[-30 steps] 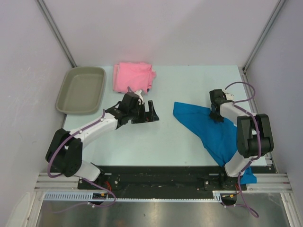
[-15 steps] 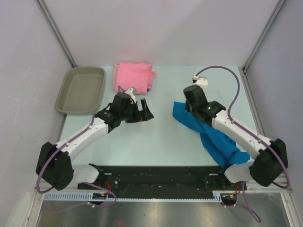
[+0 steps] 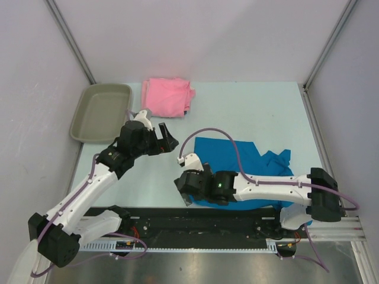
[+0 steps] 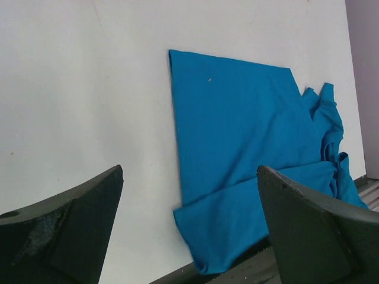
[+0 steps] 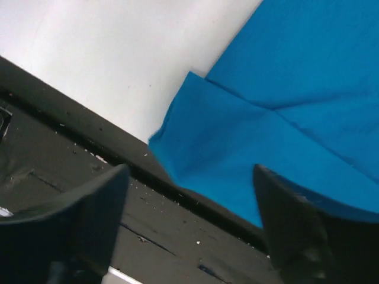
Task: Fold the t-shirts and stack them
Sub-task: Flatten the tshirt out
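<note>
Blue t-shirt [image 5: 296,89] below right gripper [image 5: 189,173] fingers [image 5: 89,219]

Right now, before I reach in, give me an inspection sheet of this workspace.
Surface: pale green table, flat.
Job's things: blue t-shirt spread in front of the right arm, near left corner folded over, right side bunched; pink t-shirt folded at the far edge.
Clutter: grey tray at far left, nothing seen inside.
Grippers: left gripper open, between the shirts; right gripper open, by the blue shirt's near left corner, holding nothing.
Cables: purple cable looping above the right arm.
Surroundings: white walls; black rail at the near edge.
</note>
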Available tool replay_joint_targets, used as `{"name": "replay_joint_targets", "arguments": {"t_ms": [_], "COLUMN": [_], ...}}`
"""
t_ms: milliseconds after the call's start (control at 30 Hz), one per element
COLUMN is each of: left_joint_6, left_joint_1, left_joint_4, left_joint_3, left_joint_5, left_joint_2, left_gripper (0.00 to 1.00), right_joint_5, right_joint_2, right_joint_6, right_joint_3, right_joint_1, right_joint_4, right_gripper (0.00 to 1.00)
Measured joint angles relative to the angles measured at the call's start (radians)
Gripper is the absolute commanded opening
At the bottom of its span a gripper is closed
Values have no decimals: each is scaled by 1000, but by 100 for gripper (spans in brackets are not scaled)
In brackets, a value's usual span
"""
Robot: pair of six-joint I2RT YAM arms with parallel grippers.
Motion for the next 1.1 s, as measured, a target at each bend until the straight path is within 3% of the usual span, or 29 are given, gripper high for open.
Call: {"name": "replay_joint_targets", "arguments": {"t_ms": [167, 233, 433, 633, 833, 1100], "left_joint_6": [0, -1, -11, -11, 3, 73], "left_joint_1": [1, 1, -37, -126, -166, -205], "left_joint_4": [-4, 8, 82, 131, 68, -112], "left_joint_3": [-14, -23, -34, 49, 285, 542], "left_joint_5": [13, 39, 89, 135, 154, 76], "left_joint_2": [2, 17, 124, 410, 680, 975], "left_gripper": [100, 100, 100, 100, 100, 100], "right_joint_5": [66, 101, 161, 71, 5, -46], "right_joint_2": [-111, -188, -273, -171, -51, 36], "right_joint_6": [19, 18, -38, -84, -108, -125], "right_joint_3": [-1, 0, -31, -196, -222, -227], "right_joint_1": [-39, -143, -644, -905, -939, -939], "right_joint_4": [-52, -77, -71, 10, 81, 175], "right_gripper": [100, 100, 100, 100, 100, 100]}}
